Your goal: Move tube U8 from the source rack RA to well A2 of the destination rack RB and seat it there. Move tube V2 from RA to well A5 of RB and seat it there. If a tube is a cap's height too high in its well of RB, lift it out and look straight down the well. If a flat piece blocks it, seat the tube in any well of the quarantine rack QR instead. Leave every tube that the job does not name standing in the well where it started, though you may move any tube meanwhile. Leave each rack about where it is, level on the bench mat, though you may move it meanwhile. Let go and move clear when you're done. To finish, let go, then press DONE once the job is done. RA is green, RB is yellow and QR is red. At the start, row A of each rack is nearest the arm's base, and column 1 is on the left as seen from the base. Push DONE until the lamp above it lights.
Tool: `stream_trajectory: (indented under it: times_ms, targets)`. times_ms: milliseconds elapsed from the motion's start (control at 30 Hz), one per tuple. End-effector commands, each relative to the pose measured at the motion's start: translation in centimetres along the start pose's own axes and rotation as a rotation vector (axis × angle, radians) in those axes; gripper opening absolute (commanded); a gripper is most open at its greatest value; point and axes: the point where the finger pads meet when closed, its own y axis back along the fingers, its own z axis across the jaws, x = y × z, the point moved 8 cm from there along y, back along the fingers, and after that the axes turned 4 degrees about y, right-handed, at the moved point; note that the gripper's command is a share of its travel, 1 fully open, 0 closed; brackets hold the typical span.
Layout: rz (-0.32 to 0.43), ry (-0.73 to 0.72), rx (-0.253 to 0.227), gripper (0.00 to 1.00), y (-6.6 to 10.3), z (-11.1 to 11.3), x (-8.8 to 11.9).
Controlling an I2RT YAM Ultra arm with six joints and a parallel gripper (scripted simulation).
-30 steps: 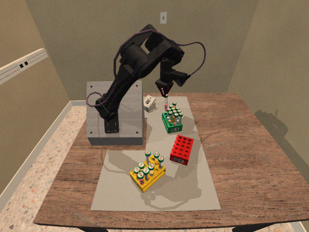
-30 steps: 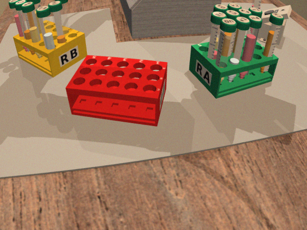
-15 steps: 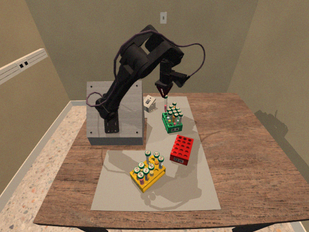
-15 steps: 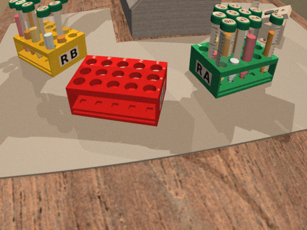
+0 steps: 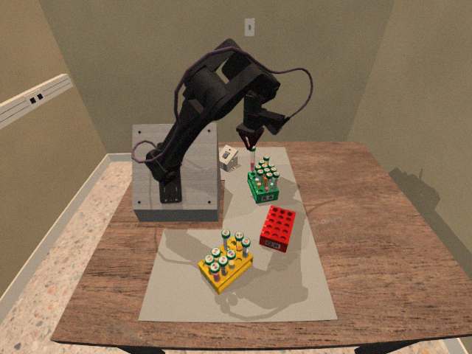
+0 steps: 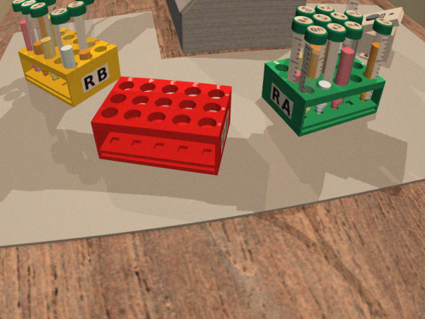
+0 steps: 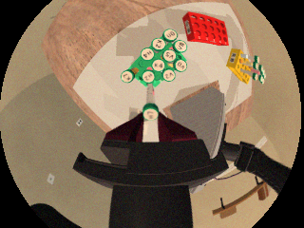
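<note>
Now my claw (image 5: 251,146) grips one clear green-capped tube (image 5: 251,158) with pink content, above the green plastic rack (image 5: 264,192).

We are seeing a green-capped tube (image 5: 251,158) with pink contents hanging upright above the green rack RA (image 5: 264,191), at its 11 o'clock corner; the pincer (image 5: 251,146) is clamping its cap.
</note>
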Motion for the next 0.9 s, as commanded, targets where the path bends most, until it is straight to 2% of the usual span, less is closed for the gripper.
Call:
stream_trajectory:
  times_ms: [0,200,600,867]
  targets:
    - [-0.02,0.014,0.002,0.0,-0.1,-0.3,0.0]
    - [-0.019,0.026,0.016,0.0,-0.8,-0.1,0.4]
    - [-0.02,0.019,0.006,0.0,-0.7,-0.3,0.2]
    - [-0.02,0.021,0.009,0.0,-1.3,0.0,0.3]
